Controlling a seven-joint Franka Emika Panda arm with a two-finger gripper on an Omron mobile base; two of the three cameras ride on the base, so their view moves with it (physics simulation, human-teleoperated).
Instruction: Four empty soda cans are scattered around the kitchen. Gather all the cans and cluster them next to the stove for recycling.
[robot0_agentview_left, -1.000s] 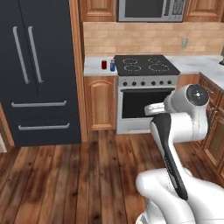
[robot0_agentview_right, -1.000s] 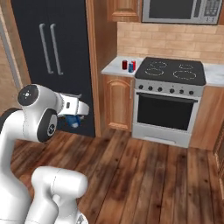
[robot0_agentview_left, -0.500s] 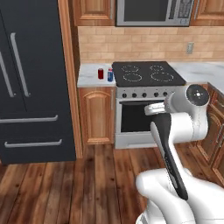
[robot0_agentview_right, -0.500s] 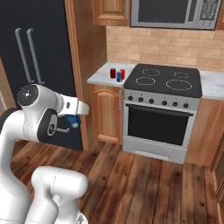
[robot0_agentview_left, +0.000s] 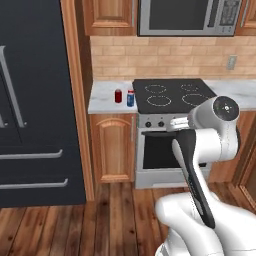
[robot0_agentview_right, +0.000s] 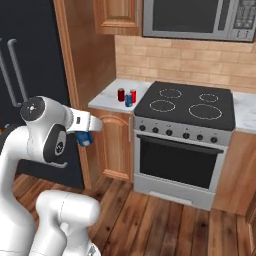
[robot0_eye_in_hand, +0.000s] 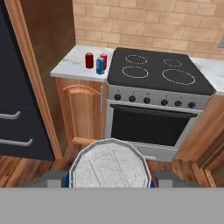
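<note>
Gripper (robot0_agentview_right: 85, 136) pinches a blue can (robot0_eye_in_hand: 110, 166), its silver top just before the fingertips in the hand view. Since a second ago the base has driven closer: the stove (robot0_agentview_right: 185, 107) now looms ahead. Beyond the gripper, left of the cooktop, three cans (robot0_eye_in_hand: 96, 62) stand clustered. Delivery looks imminent.
</note>
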